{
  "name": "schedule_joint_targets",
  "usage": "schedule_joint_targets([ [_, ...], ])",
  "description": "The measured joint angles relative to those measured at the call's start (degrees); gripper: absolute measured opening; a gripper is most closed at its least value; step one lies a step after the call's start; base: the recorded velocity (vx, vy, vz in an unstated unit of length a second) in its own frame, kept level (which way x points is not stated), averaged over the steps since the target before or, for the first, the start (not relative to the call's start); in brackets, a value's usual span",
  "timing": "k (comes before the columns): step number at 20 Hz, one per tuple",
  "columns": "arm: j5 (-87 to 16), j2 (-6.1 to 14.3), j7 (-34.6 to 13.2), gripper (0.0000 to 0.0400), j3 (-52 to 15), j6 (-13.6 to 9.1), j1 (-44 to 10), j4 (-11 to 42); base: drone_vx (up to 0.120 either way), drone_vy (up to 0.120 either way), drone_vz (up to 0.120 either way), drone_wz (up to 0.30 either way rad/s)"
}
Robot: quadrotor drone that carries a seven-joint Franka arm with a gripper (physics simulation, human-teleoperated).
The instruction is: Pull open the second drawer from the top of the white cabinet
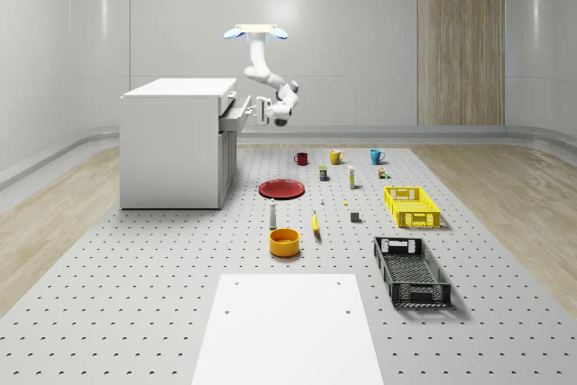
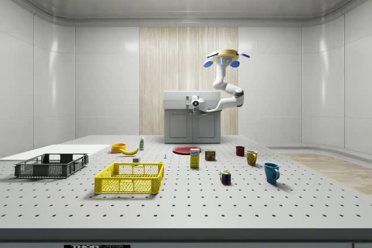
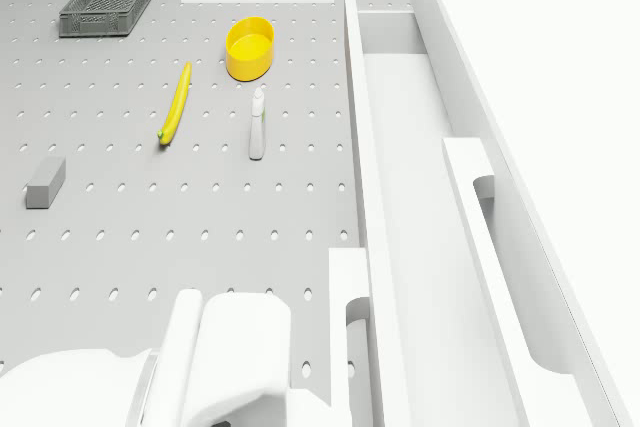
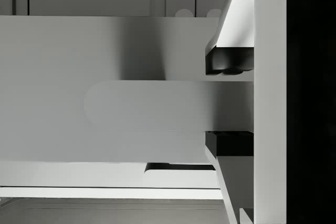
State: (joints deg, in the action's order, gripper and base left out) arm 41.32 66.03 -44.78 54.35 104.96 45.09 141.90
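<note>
- While the hand [image 4: 229,103] pinches the pale rounded bar handle [image 4: 152,106] of the second drawer [image 3: 400,127], one dark finger pad [image 4: 229,61] sits on each side of the bar with no gap that I can make out.
- That drawer belongs to the white box-shaped cabinet [image 1: 171,146], which stands on the grey perforated worktop [image 1: 135,295] towards the whole-scene view's left. Its drawer face is turned to that view's right.
- The quadrotor drone [image 1: 257,33] hovers in the air beside that drawer face, higher than the cabinet's top. Its white arm bends down and back so the hand meets the drawer front.
- In the drone view the second drawer is already partly out. A strip of its bare white inside shows between its own front panel and the top drawer [image 3: 500,267], which sits further back above it.
- My judgement is that the grasp is made and the pull is the step in hand, with the drawer only part of the way along its travel.
- The next move calls for drawing the hand straight away from the cabinet, level and in line with the drawer's slide. The grip should stay firm, since a sideways or upward drag could bind the drawer or slip the pads off the bar.
- The handle's long axis lies level, running across the drawer front. The drawer itself points out of the cabinet, towards the whole-scene view's right.
</note>
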Motion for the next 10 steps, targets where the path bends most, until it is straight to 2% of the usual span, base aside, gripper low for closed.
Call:
schedule_joint_targets([
  [3,-1.2,0.4,-1.6,0.0138,1.0,-1.3,-0.1,-1.1,0.000,0.000,0.000,0.000],
  [4,-0.8,-0.7,1.9,0.0145,1.7,-2.0,-0.5,-1.1,0.000,0.000,0.000,0.000],
  [8,-1.4,-0.4,-0.4,0.0124,2.2,-3.3,-0.7,-2.3,0.000,0.000,0.000,0.000],
  [9,-2.5,0.6,-3.4,0.0161,2.1,-3.5,-0.3,-2.9,0.000,0.000,0.000,0.000],
  [10,-3.0,0.6,-1.0,0.0153,2.8,-3.7,-0.2,-3.0,0.000,0.000,0.000,0.000],
])
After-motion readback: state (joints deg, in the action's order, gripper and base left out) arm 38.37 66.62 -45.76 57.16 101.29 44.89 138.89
